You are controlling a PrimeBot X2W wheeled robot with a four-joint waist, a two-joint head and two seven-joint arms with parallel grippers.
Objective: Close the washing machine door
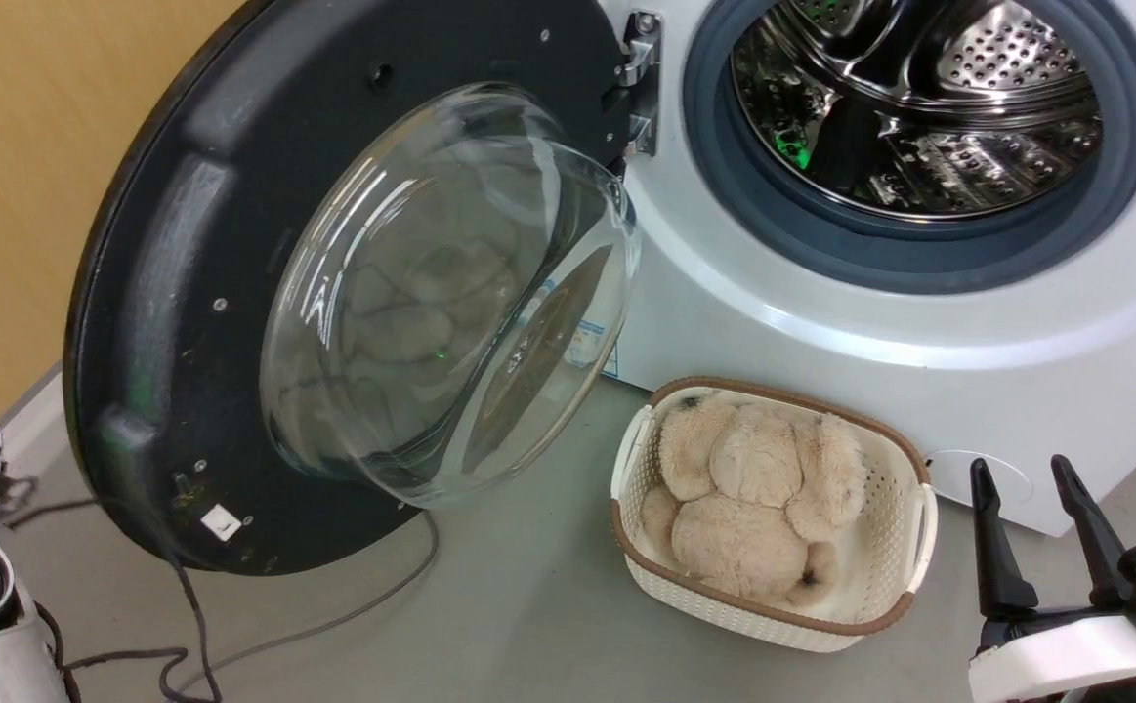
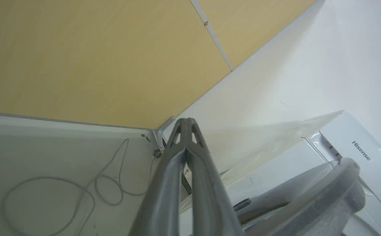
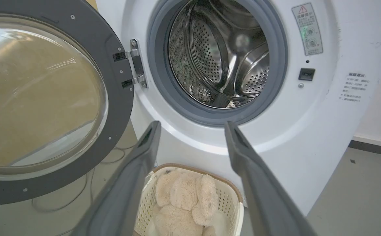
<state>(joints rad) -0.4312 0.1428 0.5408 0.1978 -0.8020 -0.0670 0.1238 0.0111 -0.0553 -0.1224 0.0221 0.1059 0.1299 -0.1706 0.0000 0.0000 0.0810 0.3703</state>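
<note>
The big white front-loading washing machine stands ahead of the right tool, its round opening uncovered. The large round washing machine door, black-rimmed with a bulging clear glass centre, hangs swung wide on its hinge, well to that tool's left, and neither tool touches it. Closing looks not yet begun: the whole swing and the latching remain. A small cream perforated basket sits just left of the right tool, whose fingers stand spread and empty. The left tool is pressed together, pinching nothing.
</note>
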